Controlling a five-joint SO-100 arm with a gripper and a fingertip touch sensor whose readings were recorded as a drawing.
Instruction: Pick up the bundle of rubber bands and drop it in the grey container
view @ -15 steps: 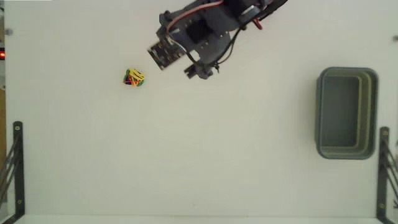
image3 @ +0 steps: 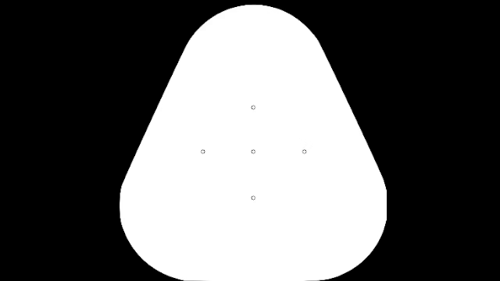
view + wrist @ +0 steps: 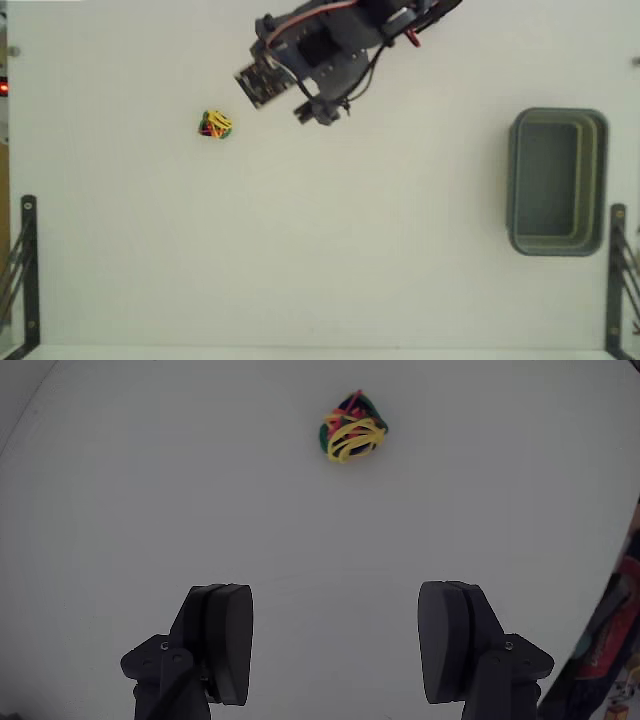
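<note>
lying ahead of spread jaws: bundle of rubber bands [image 3: 352, 427]

White table [image 3: 300, 250] bears bundle of rubber bands [image 3: 215, 125], grey container [image 3: 557, 182]

The bundle of rubber bands [image 3: 215, 125] is a small knotted clump of yellow, red, orange and green loops, lying loose in the fixed view's upper left. The grey container [image 3: 557, 182], a grey-green rounded rectangular tub, sits upright and empty at the right edge.
</note>
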